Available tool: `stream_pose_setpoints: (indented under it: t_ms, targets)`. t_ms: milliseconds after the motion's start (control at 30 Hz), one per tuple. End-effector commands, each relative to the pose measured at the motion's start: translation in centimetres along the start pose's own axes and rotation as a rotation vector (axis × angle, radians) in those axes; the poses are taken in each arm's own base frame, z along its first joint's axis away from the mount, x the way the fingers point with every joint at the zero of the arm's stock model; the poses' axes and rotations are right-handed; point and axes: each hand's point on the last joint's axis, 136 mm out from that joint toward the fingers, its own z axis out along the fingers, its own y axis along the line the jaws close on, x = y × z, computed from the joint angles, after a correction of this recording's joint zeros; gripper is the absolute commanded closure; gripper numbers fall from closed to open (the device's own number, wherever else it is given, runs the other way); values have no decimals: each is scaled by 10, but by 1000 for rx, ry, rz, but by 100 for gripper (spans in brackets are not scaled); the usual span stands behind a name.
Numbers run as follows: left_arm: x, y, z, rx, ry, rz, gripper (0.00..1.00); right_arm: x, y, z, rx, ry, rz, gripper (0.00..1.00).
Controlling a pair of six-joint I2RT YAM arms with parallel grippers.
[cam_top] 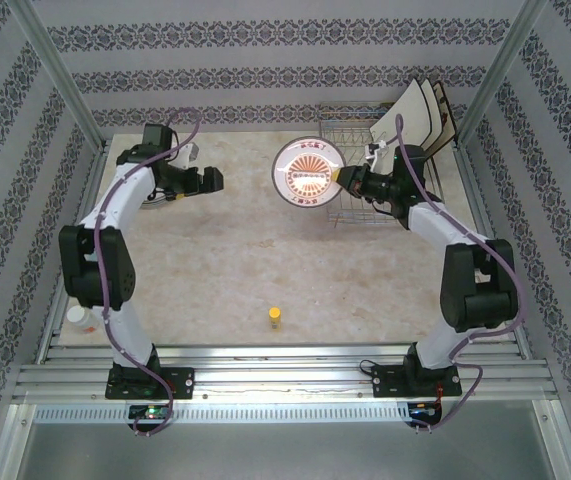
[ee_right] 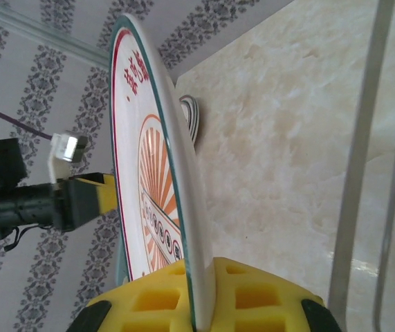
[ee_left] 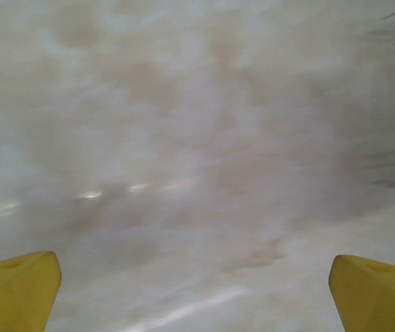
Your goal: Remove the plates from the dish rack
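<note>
Rt gripper [cam_top: 342, 178] clamped tight on round plate [cam_top: 307, 172], pinching its right rim; in rt wrist view, yellow pads [ee_right: 266, 297] one each side of the edge, rim sunk in the slot between them.

Plate up in the air just left of dish rack [cam_top: 350, 130], clear of the wires, over marble table [cam_top: 225, 260]; patterned face w/ orange-red rays turned up twd overhead cam, near full circle there; edge-on to rt wrist cam, pattern facing that view's left, plain back facing its right; round, so no long axis to speak of; flat of the plate stretching out from the pads twd the left arm.

Sq cream plates [cam_top: 420, 112] on edge at far right end of rack, leaning back and to the right; plain white backs twd overhead cam, dark rim on the rearmost; exact count hard to tell.

Lt gripper [cam_top: 205, 181] spread wide, holding nothing; in lt wrist view, two yellow fingertips [ee_left: 17, 290] at the bottom corners, blurred marble between them; hanging over far left part of table, well apart from round plate, jaws aimed mostly down at table.

Small yellow obj [cam_top: 276, 317] on table near front middle, well apart from both grippers.
</note>
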Motion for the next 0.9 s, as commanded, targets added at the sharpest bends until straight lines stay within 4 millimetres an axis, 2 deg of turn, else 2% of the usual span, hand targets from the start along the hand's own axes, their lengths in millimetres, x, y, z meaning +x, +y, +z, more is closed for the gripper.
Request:
stream_pose_setpoints:
  t_ms: [0, 200, 467, 633, 733, 867]
  targets:
    - [-43, -80, -37, 399, -172, 13, 0, -19, 37, 7, -108, -5, -82, 100]
    - [-53, -101, -35, 583, -186, -25, 0, -20, 59, 28, -141, 34, -86, 100]
    - [-52, -114, -18, 612, -154, -17, 0, -19, 73, 62, -170, 70, -65, 100]
    - [-46, -117, -7, 616, -128, -19, 4, -17, 85, 78, -196, 91, -70, 100]
    - [-42, -116, -2, 617, -116, -22, 12, -17, 88, 84, -205, 99, -70, 100]
    - [-38, -114, 1, 620, -102, -28, 40, -20, 90, 86, -208, 96, -72, 100]
